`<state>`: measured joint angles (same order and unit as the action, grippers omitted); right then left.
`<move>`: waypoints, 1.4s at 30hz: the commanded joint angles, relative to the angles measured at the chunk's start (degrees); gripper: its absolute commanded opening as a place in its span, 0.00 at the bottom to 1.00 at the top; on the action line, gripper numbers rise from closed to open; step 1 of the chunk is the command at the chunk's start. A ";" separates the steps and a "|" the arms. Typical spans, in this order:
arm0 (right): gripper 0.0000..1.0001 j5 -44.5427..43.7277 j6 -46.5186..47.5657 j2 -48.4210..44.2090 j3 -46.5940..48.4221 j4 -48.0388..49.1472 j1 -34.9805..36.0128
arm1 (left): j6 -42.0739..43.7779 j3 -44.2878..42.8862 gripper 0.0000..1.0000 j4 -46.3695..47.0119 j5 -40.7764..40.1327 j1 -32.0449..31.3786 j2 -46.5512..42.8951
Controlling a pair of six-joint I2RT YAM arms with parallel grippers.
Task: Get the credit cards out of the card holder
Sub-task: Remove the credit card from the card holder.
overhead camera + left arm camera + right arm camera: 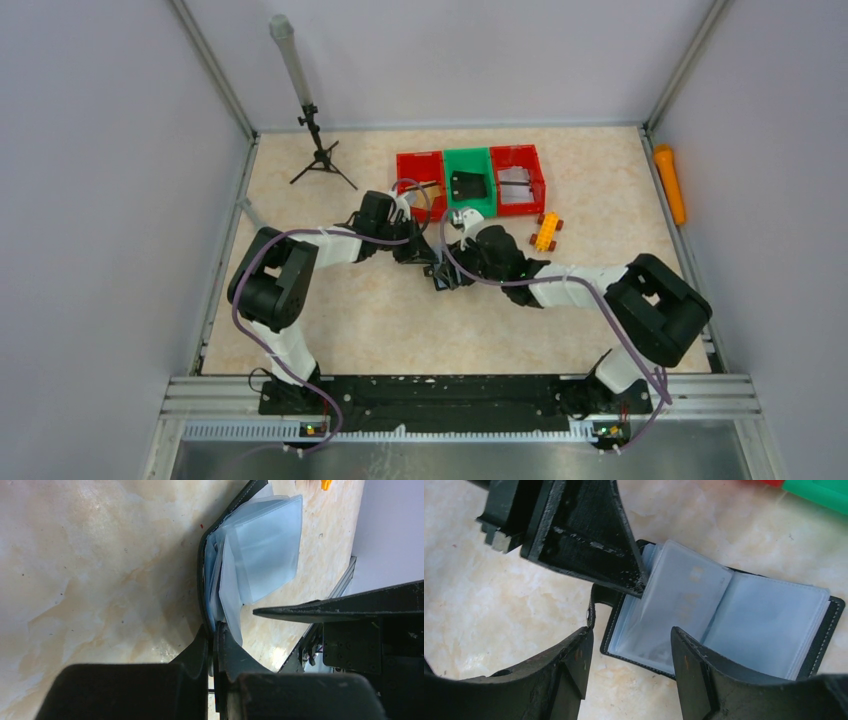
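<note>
You see the card holder (724,615) covered in matt black, leather-like material with pale stitching, and its inner sleeves (769,625) are clear, glossy, slightly wrinkled plastic. The tabletop (100,580) looks smooth, marbled beige with a faint sheen. The right gripper's fingers (694,670) are matt black plastic, scuffed along the edges.

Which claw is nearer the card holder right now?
Left. The left claw is shut on the edge of the open card holder, so it is touching it. The right claw hangs open over the clear sleeves, with no contact visible.
</note>
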<state>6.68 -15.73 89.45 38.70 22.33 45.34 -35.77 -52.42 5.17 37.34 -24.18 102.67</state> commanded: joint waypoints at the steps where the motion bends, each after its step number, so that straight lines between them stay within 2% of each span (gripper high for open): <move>1: 0.60 -6.28 1.09 1.67 4.17 -3.89 1.34 | 1.14 -1.45 0.00 1.16 0.93 -0.23 -1.07; 16: 0.62 -17.40 3.50 4.28 8.19 -10.50 4.16 | 1.23 -1.54 0.00 0.98 0.86 -0.25 -0.98; 24: 0.63 -30.39 1.92 -2.97 3.69 -9.43 4.17 | 1.49 -1.64 0.00 0.72 0.70 -0.25 -1.07; 29: 0.62 -34.07 1.71 -4.50 2.78 -9.62 3.89 | 1.65 -1.72 0.00 0.55 0.62 -0.20 -1.12; 32: 0.59 -36.25 0.48 -4.74 2.92 -11.04 3.10 | 1.75 -1.72 0.00 0.37 0.49 -0.25 -1.16; 34: 0.57 -34.01 -1.54 -5.34 2.24 -11.25 1.06 | 1.76 -1.72 0.00 0.29 0.45 -0.25 -1.17; 37: 0.58 -24.82 -4.93 -5.98 0.60 -10.53 -4.25 | 1.84 -1.80 0.00 0.24 0.41 -0.24 -1.18; 40: 0.70 -18.73 -7.73 -5.82 -0.69 -9.23 -8.80 | 1.93 -1.68 0.00 0.19 0.53 -0.24 -1.48; 42: 0.73 -15.27 -8.71 -5.34 -1.13 -8.55 -10.91 | 1.93 -1.60 0.00 0.28 0.50 -0.23 -1.74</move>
<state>-17.58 -19.86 85.45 38.59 11.07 38.04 -35.35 -52.56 5.26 37.60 -24.29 102.67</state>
